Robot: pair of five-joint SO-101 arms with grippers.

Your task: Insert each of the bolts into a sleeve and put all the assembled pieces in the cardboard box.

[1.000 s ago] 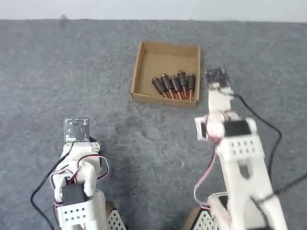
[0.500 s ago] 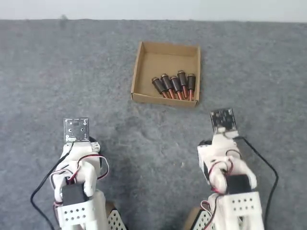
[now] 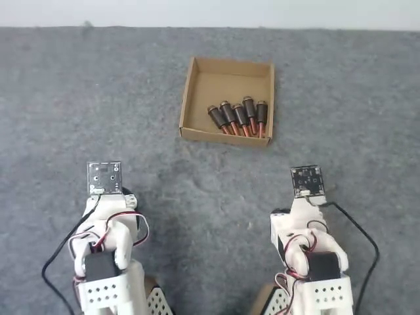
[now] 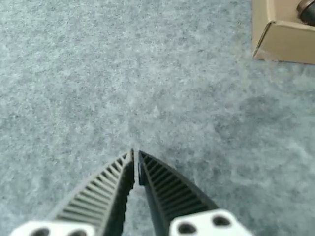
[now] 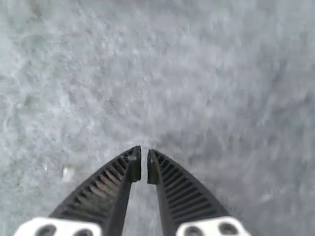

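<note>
The cardboard box sits at the far middle of the grey carpet, with several bolts in sleeves lying side by side along its near wall. A corner of the box is in the left wrist view. My left gripper is shut over bare carpet, with nothing between its fingers. My right gripper is shut too, empty, just above the carpet. In the high view the left arm is folded back at the near left and the right arm at the near right, both well short of the box.
Grey carpet covers the whole table. A white wall strip runs along the far edge. Red, white and black cables loop beside the arm bases.
The right arm has pulled back from beside the box to a folded pose at the near right. The left arm has not moved.
</note>
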